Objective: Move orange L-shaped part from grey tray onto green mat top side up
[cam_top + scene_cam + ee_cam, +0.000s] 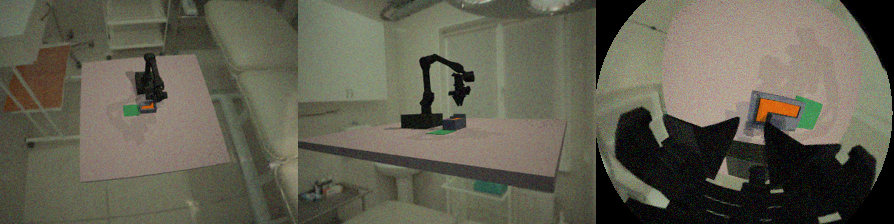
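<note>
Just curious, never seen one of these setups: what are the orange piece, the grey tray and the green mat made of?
Orange part: probably hard plastic, evenly coloured, matt, crisp edges. Grey tray: a rigid block, likely plastic or painted metal, dull, no shine. Green mat: thin flat sheet, perhaps rubber or felt; the pictures are too grainy to show texture.

- I am working in what looks like a clinical room, something like an operating theatre or treatment room.
- Overhead, a round surgical-style lamp [519, 4] hangs at the ceiling.
- Beside my counter [177, 147] lies a pale padded couch [258, 74], like an examination bed.
- Behind me stands a white wheeled shelf trolley [167, 22].
- Under the counter I can see a white pedestal basin [394, 173] and a metal tray [342, 200] holding small items, too blurred to name.
- White wall cabinets [338, 55] and pale walls and tiled floor complete the picture.
</note>
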